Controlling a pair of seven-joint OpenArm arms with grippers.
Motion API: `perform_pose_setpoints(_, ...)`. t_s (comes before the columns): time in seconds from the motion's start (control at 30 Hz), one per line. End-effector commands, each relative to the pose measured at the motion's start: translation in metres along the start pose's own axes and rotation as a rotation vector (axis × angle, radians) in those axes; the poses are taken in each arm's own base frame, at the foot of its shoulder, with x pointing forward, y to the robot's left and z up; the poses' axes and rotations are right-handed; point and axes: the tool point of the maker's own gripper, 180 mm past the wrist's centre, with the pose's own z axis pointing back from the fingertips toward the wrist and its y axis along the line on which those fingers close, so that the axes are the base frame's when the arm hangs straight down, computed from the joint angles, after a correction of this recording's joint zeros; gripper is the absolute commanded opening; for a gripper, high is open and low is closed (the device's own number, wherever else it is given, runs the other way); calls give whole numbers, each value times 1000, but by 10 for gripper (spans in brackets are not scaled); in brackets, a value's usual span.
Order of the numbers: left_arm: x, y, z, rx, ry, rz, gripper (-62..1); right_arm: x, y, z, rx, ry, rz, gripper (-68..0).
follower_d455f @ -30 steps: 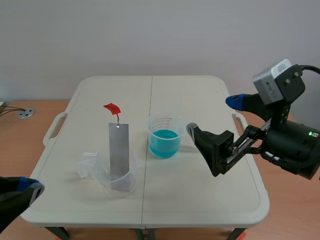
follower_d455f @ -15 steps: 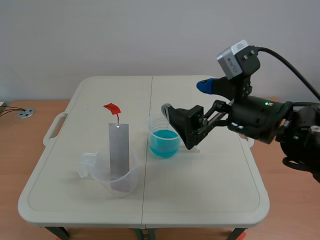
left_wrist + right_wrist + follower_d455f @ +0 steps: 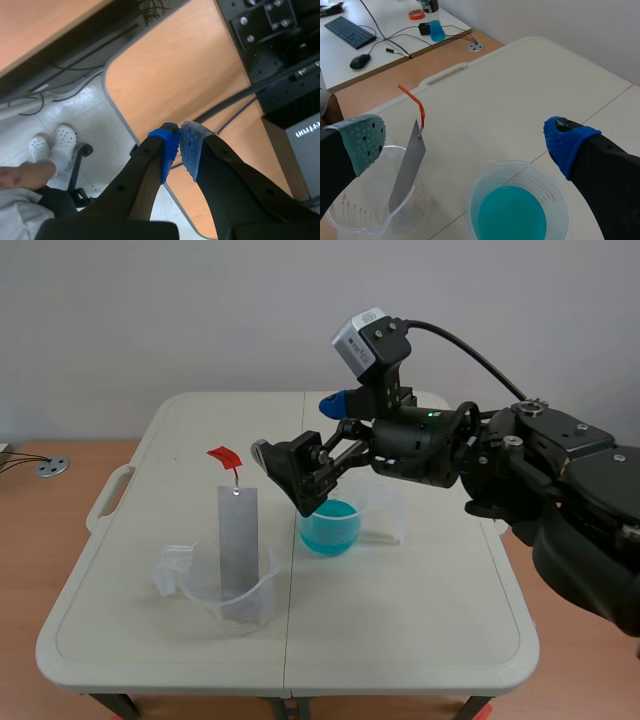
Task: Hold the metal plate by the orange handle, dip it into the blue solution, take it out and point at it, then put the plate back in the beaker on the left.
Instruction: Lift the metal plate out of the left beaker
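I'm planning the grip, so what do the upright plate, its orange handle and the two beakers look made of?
Plate: thin metal by its look, flat, dull grey sheen. Orange handle: a thin bent strip, maybe plastic or tape; unclear. Left beaker and blue-solution beaker: clear plastic probably, see-through with printed scales.

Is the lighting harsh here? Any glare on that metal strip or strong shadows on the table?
Scene view: even light; the metal plate looks matte grey with no glare, and the table carries no hard shadows. Right wrist view: the blue solution is evenly lit, without a bright reflection.
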Motion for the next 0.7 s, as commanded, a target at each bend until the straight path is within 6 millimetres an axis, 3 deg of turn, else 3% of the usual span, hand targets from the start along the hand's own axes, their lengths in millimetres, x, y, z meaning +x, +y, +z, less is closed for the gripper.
perform_pose_setpoints(0.0, 6, -3, 1, -8, -22, 2, -547, 15, -1, -8, 10, -33, 10, -12)
perform_pose_setpoints(0.3, 6, -3, 1, -8, -21, 3, -547, 8, 10, -42, 61, 34, -8, -12)
perform_pose_setpoints(0.57, 6, -3, 1, -8, -20, 2, -547, 6, 30, -61, 137, 72, 4, -13)
perform_pose_setpoints(0.67, 6, -3, 1, -8, -20, 2, -547, 6, 37, -64, 164, 82, 12, -66)
